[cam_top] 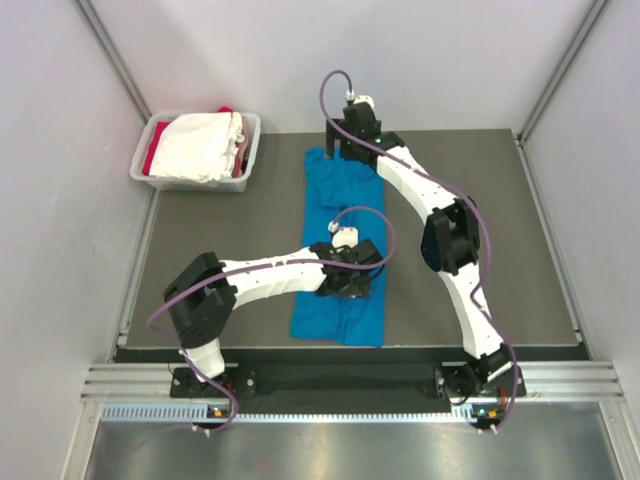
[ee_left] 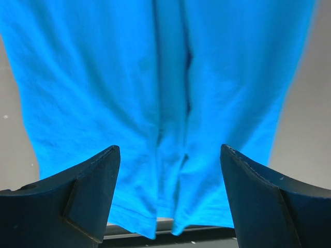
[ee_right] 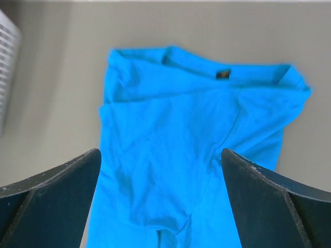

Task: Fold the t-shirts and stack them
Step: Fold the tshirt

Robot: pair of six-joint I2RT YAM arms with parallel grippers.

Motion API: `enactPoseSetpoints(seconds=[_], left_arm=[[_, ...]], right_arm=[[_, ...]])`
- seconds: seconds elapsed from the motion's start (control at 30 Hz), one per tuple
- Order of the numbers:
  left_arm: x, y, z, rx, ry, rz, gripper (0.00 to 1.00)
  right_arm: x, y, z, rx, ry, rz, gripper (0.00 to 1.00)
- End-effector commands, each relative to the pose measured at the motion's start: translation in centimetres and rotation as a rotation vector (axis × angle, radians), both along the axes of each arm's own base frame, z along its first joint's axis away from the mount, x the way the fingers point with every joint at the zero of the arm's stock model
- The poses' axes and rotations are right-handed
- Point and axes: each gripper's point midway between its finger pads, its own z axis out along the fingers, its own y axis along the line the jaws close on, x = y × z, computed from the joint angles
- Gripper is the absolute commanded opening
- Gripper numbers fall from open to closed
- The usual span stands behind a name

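A bright blue t-shirt (cam_top: 325, 205) lies on the table as a long narrow strip, its sides folded in, running from the far middle towards the near edge. My left gripper (cam_top: 350, 285) hovers open over its near half. In the left wrist view the blue t-shirt (ee_left: 155, 93) fills the space between the jaws, with its hem near the bottom and nothing gripped. My right gripper (cam_top: 346, 150) stands open above the collar end. The right wrist view shows the blue t-shirt (ee_right: 170, 150) with its collar and a small dark label (ee_right: 223, 74). A white t-shirt (cam_top: 200, 145) and a red one (cam_top: 150, 160) lie in the tub.
A pale grey plastic tub (cam_top: 245, 150) sits at the far left corner of the dark table mat (cam_top: 230, 230). White walls enclose the table on three sides. A metal rail (cam_top: 340, 378) with both arm bases runs along the near edge.
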Motion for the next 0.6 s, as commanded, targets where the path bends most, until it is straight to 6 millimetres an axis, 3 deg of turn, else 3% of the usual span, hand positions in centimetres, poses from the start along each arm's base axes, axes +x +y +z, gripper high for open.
enactPoseSetpoints(seconds=[0.0,0.17,0.4,0.57], left_arm=[[-0.7,-0.4,-2.1,-0.013,0.042,0.007,0.82],[-1.5,-0.7,-3.9,-0.010,0.092,-0.006,0.82],[-2.7,-0.5,-5.6,0.012,0.154,-0.023,0.81],[-2.5,-0.4,-4.9,0.006,0.139,-0.015,0.81]], right_arm=[[-0.5,0.2,-6.1,-0.043,0.106,-0.009,1.00],[-0.5,0.0,-9.9,-0.081,0.155,-0.017,0.99],[-0.4,-0.1,-11.9,-0.100,0.169,-0.026,1.00],[-0.4,-0.3,-12.8,-0.112,0.183,-0.022,1.00]])
